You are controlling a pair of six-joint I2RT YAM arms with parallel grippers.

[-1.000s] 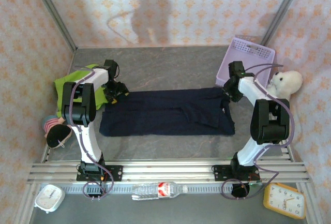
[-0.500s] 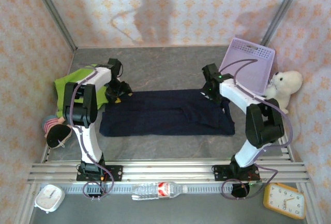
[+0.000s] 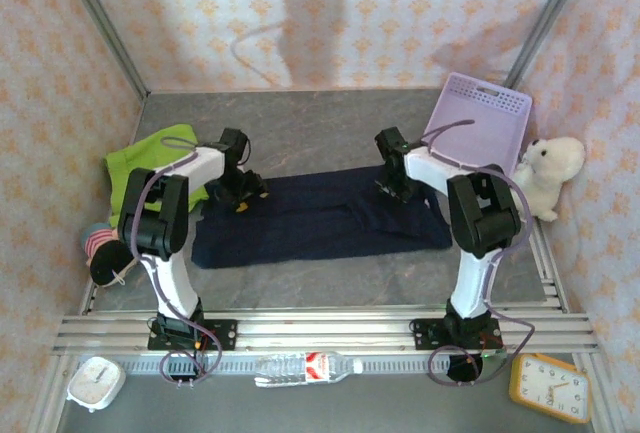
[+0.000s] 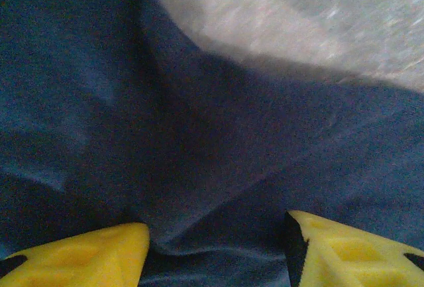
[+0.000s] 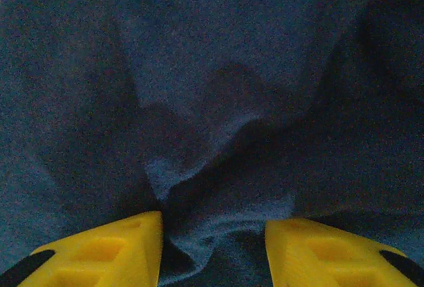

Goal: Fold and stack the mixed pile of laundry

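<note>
Three small items lie nearest, along the front edge in the top view: a white round clock (image 3: 96, 383) at L, a clear plastic bottle w/ red label (image 3: 305, 366) lying at centre, and a yellow square clock (image 3: 550, 387) at R. Just beyond, both arm bases are bolted to silver metal rails (image 3: 320, 328).

Mid-table, the large dark navy blue cloth garment (image 3: 320, 223) is spread over the grey table (image 3: 320, 283), long side running L to R. The left gripper (image 3: 243, 191) is set on its far-L edge. The right gripper (image 3: 393, 181) is set on its far edge, R of centre.

In the left wrist view, yellow fingers (image 4: 99, 254) are seen partly closed, w/ a gathered fold of navy cloth lying under them. In the right wrist view, fingers (image 5: 318, 247) are likewise partly closed over a bunched ridge of the garment.

Further back at L, the bright lime-green cloth garment (image 3: 140, 163) lies crumpled near the navy one's L end. At far R, a lavender perforated plastic basket (image 3: 480, 118) is leant by the wall, w/ a white plush bear (image 3: 548, 168) beside it.
</note>
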